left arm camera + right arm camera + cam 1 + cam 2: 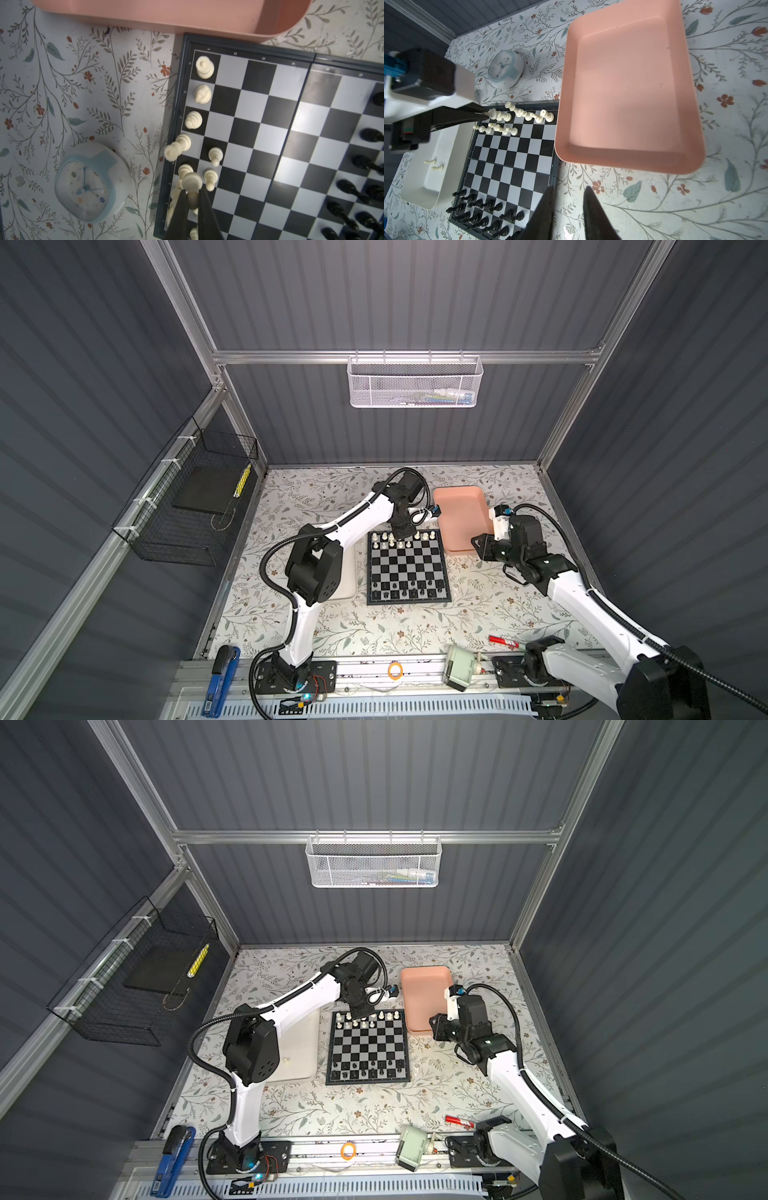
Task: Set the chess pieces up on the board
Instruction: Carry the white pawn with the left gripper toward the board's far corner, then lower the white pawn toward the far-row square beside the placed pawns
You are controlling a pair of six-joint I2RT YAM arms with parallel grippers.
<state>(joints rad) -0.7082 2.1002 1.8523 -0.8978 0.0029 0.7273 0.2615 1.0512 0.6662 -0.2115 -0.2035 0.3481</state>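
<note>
1. Writing: small coordinate marks run along the border of the board [270, 128]; too blurred to read.
2. Left gripper [192, 195] reaches over the board's white back rank, jaws closed on a cream white piece [192, 182].
3. Right gripper [569, 195] hovers near the front edge of the pink tray [629, 87], jaws slightly parted, holding nothing.
4. Black pieces [483, 209] fill the near rows; two white pawns [435, 164] lie in the white tray [419, 187].
</note>
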